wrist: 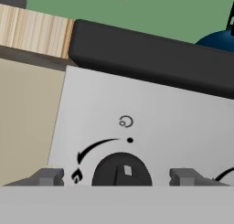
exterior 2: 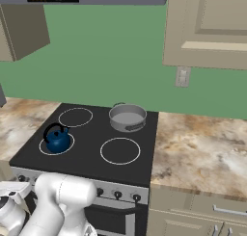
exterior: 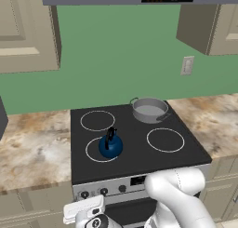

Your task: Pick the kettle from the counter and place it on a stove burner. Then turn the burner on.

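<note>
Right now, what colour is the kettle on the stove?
Glossy dark blue with a black handle; the kettle shows best in the left base view.

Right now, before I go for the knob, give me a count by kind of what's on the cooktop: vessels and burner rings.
Kettles: 1, the dark-blue kettle, standing on the front-left burner ring.
Pots: 1, the grey pot, over the back-right spot.
Burner rings showing: 3, front-left, back-left and front-right.
Total: 5

Glossy white rounded arm (exterior: 179, 194), dark joints, grey-tipped end effector (wrist: 119, 176)
</note>
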Controlling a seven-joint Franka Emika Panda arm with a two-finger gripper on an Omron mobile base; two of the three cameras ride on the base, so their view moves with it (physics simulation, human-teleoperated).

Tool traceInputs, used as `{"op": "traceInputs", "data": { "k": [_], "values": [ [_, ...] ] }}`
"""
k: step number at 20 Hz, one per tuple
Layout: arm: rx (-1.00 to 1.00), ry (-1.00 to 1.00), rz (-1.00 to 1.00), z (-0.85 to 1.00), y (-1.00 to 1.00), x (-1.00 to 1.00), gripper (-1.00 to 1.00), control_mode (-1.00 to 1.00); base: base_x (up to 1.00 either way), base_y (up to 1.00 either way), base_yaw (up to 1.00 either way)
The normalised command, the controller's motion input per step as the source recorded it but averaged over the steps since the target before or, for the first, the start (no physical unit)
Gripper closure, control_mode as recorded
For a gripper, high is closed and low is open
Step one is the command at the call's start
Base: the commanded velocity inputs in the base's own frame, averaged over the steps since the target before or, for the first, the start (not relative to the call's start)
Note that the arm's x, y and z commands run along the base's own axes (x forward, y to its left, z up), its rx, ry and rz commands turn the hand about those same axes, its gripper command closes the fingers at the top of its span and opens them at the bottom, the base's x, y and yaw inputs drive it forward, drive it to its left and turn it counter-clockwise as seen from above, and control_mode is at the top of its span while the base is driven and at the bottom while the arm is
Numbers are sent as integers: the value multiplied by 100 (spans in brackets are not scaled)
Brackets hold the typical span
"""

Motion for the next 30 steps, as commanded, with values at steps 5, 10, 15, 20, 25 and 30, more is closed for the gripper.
{"op": "traceInputs", "data": {
  "k": [5,10,15,20,25,30],
  "values": [
    [0,0,0,0,0,0,100,-100,0,0,0],
    [0,0,0,0,0,0,100,-100,0,0,0],
    [-1,-2,3,0,0,-1,100,-100,0,0,0],
    [-23,0,41,0,26,-9,100,-100,0,0,0],
    [-37,0,69,-12,28,-14,100,-100,0,0,0],
    [-38,8,72,-24,22,-24,100,-100,0,0,0]
  ]
}}
